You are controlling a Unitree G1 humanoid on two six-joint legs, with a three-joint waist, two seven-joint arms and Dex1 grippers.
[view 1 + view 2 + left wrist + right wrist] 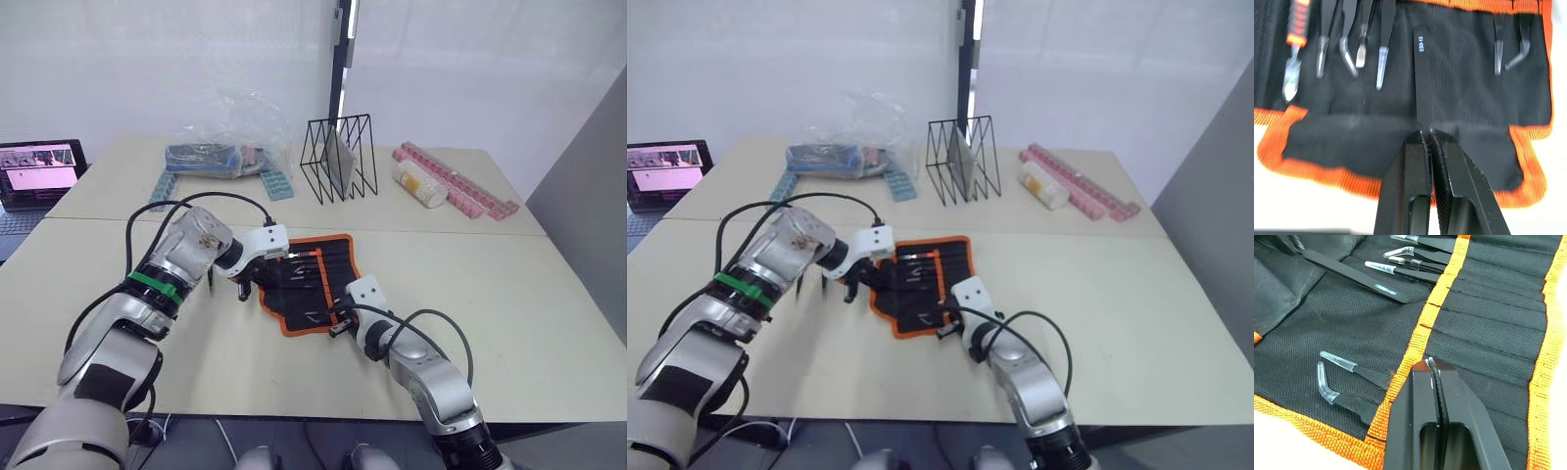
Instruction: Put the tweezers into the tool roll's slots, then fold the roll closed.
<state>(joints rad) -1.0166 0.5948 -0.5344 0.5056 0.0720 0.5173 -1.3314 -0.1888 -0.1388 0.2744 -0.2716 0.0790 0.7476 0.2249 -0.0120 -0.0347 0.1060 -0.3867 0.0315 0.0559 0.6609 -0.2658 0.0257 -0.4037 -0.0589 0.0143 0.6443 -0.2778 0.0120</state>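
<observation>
The tool roll point(315, 277) lies open on the table, black with orange edging. My left gripper point(1426, 131) is shut on the end of one slim black tweezers point(1422, 78), which is held above the roll's inner face and points toward the slots. Several other tweezers point(1382, 49) sit in the slots with clear caps on their tips. My right gripper point(1430, 362) is shut, its tips resting on the orange inner stripe point(1437, 298) beside the row of slots point(1488, 338). Two capped tweezers point(1347, 369) stick out close to it.
At the back of the table stand a black wire rack point(340, 157), a clear plastic bag point(220, 147), blue toothed bars point(277, 183), pink bars point(460, 186) and a pale bottle point(418, 184). A laptop point(37, 171) sits at the far left.
</observation>
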